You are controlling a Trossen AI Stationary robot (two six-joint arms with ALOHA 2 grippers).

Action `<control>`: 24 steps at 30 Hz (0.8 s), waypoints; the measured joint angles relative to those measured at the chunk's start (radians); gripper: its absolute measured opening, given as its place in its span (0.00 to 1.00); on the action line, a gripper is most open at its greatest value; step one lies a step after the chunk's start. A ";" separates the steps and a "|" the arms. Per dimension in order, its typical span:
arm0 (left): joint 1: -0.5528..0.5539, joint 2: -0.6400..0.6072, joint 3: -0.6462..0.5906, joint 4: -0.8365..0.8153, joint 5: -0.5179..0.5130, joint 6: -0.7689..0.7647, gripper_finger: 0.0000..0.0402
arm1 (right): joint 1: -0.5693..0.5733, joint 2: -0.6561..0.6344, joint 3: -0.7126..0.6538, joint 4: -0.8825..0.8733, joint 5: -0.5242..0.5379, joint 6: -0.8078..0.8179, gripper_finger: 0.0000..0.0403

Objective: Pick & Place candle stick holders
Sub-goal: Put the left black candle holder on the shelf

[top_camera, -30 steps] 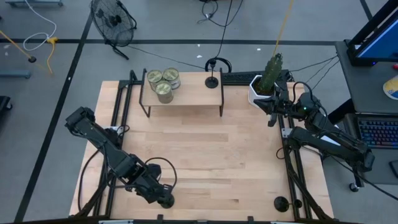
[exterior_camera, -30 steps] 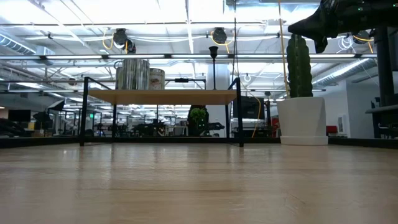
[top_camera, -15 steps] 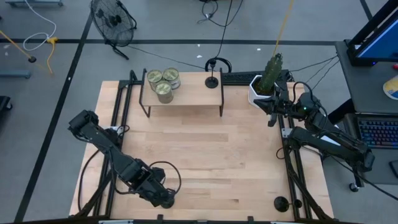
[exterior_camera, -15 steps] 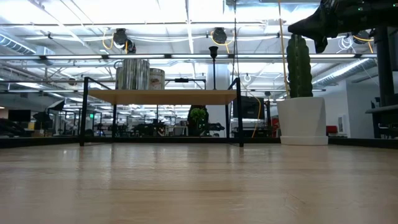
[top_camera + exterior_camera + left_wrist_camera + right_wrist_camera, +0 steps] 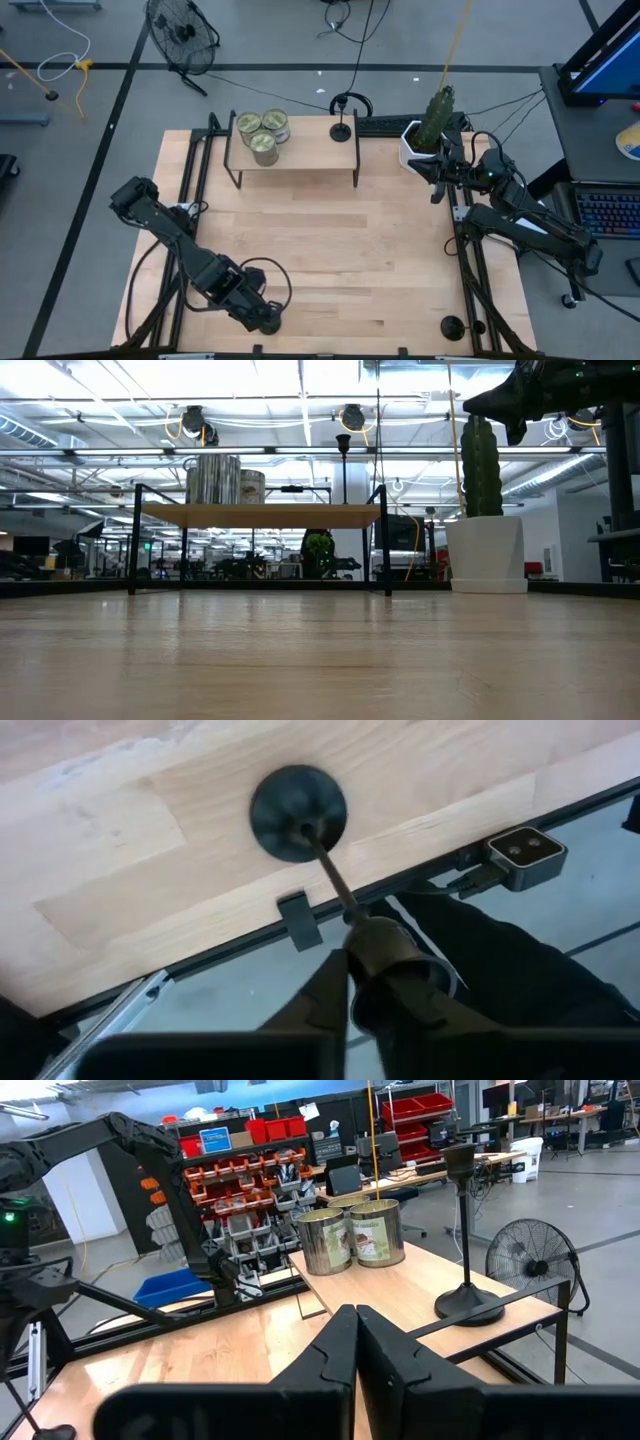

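**Inspector:** Starting nearest, then. What is the left gripper [image 5: 352, 982] doing?

**Assessor:** It sits at the table's near edge, left of centre. In the left wrist view its fingers are pinched on the cup top of a candle stick holder [image 5: 300, 812]. The round base stands on the wood right by the edge, with the stem leaning towards the gripper.

**Inspector:** Lifted?

**Assessor:** Not that I can see; the base appears to rest on the table [image 5: 340, 240]. I judge the grasp made and the carry not begun.

**Inspector:** The other holders?

**Assessor:** A second holder [image 5: 452, 326] stands at the near right corner, untouched. A third holder [image 5: 342, 130] is upright on the small shelf [image 5: 300, 150] at the far side, beside three cans [image 5: 262, 132].

**Inspector:** And the right arm?

**Assessor:** The right gripper [image 5: 357, 1342] waits at the far right, next to the potted cactus [image 5: 432, 125], fingers pressed together on nothing.

**Inspector:** Progress?

**Assessor:** If the shelf is the destination, one is placed, one is in hand, and one remains. Roughly a third done, by my estimate.
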 joint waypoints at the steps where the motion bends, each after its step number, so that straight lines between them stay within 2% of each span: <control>1: 0.000 -0.001 0.000 -0.006 0.001 -0.005 0.05 | 0.000 0.000 0.000 0.000 0.000 0.000 0.00; 12: 0.028 -0.002 0.001 -0.005 -0.016 0.007 0.02 | 0.000 0.000 0.000 0.001 0.000 0.000 0.00; 20: 0.113 -0.008 0.002 -0.003 -0.016 0.132 0.02 | 0.000 0.000 0.000 0.001 -0.001 0.000 0.00; 24: 0.165 -0.028 0.000 0.014 -0.062 0.204 0.02 | 0.000 0.000 0.000 0.001 -0.001 0.000 0.00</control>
